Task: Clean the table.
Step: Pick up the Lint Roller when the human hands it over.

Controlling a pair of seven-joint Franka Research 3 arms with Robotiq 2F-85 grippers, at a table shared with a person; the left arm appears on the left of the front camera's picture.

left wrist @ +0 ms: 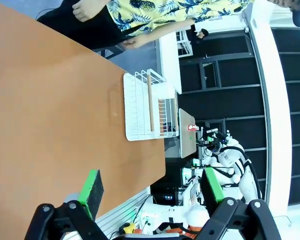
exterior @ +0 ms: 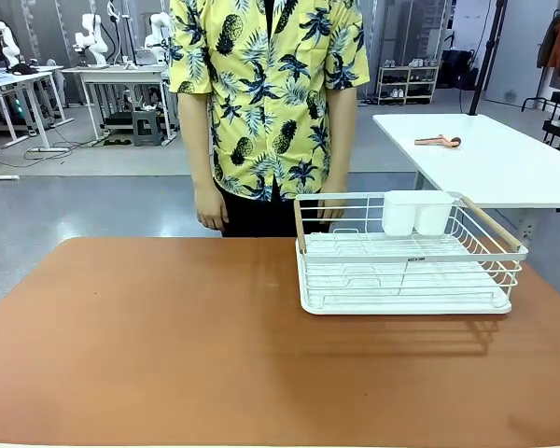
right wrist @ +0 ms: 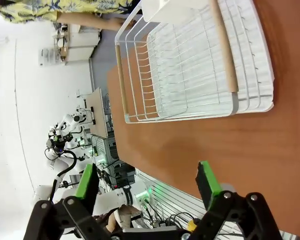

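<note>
The table (exterior: 168, 355) lies under and ahead of both grippers, its brown top running away from the fingers toward the person (exterior: 266, 93) on the far side. The left gripper (left wrist: 151, 189) hangs over the near edge with its fingers spread wide and nothing between them. The right gripper (right wrist: 145, 181) is spread just as wide and is also empty.

Ahead of the right gripper, well apart from its fingertips, a white wire rack (exterior: 406, 271) stands on the table. A cup holder (exterior: 417, 213) is hooked on its far wall. From the left gripper the rack sits far ahead and off to one side.

We judge the step in hand to be picking what to clear, and the rack looks like the only candidate. The right gripper is the nearer one. We would bring it down square across a wooden handle (right wrist: 225, 50), close fully, and lift level so the cup holder does not tip off. The person's hand (exterior: 334, 210) is just beyond the rack's far rim, so we keep the approach on our side.

We cannot see inside the cup holder, and the wire partly hides that hand. Whether the top has marks to wipe is hard to tell. Farther beyond the rack, on the white table (exterior: 504, 168), lies a small utensil (exterior: 439, 141) that is too small to identify.
</note>
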